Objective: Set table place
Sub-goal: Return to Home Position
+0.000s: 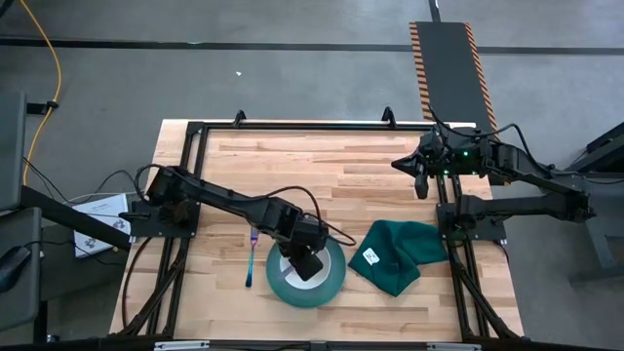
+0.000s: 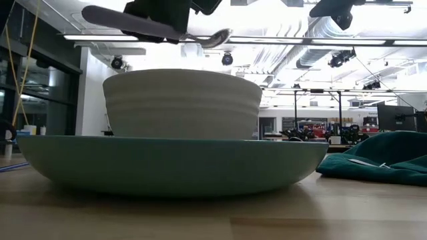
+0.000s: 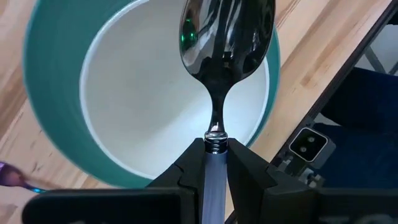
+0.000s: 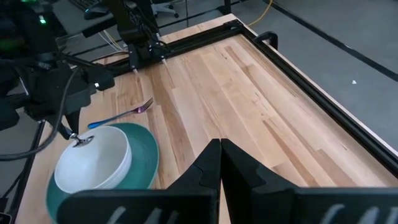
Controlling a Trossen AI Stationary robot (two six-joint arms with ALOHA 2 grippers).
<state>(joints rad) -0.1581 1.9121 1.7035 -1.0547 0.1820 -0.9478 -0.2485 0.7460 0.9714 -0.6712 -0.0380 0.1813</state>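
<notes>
Here left claw (image 3: 214, 155) clamps spoon (image 3: 227, 37) above bowl (image 3: 143, 106); right claw (image 4: 219, 146) waits aside.

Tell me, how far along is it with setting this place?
Done: the white bowl sits on the teal plate. In hand: the left gripper, shut on the spoon, holds it just above the bowl. Left: the spoon is not yet set down, and the fork lies on the table beside the plate. The right gripper waits, shut, at the table's right side.
</notes>
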